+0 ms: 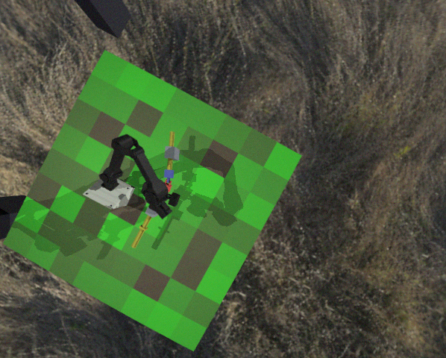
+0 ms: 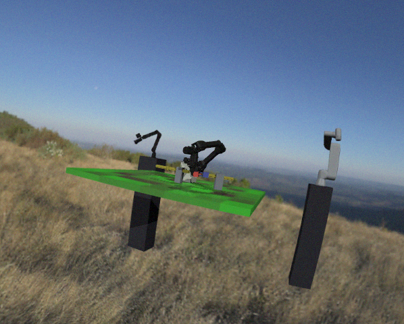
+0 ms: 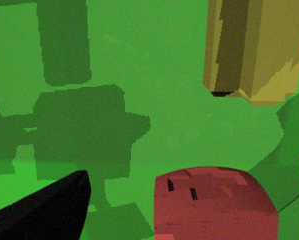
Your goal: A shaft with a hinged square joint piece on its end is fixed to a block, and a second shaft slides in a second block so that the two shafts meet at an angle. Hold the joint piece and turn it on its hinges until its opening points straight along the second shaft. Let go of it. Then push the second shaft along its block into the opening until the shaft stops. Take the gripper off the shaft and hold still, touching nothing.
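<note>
The red joint piece (image 1: 168, 186) (image 2: 195, 173) (image 3: 212, 227) sits on the end of the fixed shaft (image 1: 171, 137), beyond a blue link (image 1: 168, 174) (image 2: 205, 174) and a grey block (image 1: 171, 153) (image 2: 218, 181). The second yellow shaft (image 1: 140, 234) (image 3: 259, 30) runs through a second grey block (image 2: 178, 175), mostly hidden under the arm in the top view. In the wrist view its end stands a short way off from the joint piece. My gripper (image 1: 168, 195) (image 3: 196, 171) is open, with a finger on each side of the joint piece and gaps to both.
Everything stands on a green checkered table top (image 1: 200, 292) (image 2: 240, 205). The arm's pale base plate (image 1: 108, 195) lies left of the shafts. Dark pillars (image 2: 144, 216) (image 2: 309, 237) with other robot arms stand off the table.
</note>
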### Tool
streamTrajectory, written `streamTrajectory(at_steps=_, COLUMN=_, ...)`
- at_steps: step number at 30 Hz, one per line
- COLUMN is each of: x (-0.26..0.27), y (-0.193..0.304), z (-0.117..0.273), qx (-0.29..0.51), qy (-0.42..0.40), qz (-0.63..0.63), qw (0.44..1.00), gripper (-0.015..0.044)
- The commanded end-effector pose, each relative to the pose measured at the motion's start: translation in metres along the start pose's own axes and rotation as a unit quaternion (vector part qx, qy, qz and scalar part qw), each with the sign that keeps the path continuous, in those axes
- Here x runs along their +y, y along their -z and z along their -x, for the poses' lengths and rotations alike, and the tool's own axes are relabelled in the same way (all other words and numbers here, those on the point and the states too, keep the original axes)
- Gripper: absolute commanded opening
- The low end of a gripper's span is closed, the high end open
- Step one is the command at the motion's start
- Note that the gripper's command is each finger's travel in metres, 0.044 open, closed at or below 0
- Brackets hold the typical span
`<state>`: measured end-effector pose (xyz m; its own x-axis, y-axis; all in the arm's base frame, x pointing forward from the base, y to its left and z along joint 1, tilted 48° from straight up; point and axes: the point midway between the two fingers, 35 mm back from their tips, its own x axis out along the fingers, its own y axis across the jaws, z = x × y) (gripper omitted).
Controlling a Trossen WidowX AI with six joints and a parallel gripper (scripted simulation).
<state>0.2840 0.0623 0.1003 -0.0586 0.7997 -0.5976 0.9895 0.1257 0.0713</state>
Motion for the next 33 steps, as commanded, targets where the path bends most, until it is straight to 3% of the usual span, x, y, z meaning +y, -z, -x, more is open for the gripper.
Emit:
streamTrajectory(at_steps=1, x=-0.003, y=0.011, z=-0.003, qx=0.004, qy=0.003, qz=-0.004, qw=1.0, gripper=0.044)
streamTrajectory(at_steps=24, x=-0.003, y=0.012, z=-0.033, qx=0.004, qy=0.003, qz=-0.004, qw=1.0, gripper=0.044)
streamTrajectory(at_steps=33, x=-0.003, y=0.012, z=-0.033, qx=0.004, qy=0.003, qz=-0.004, qw=1.0, gripper=0.0204)
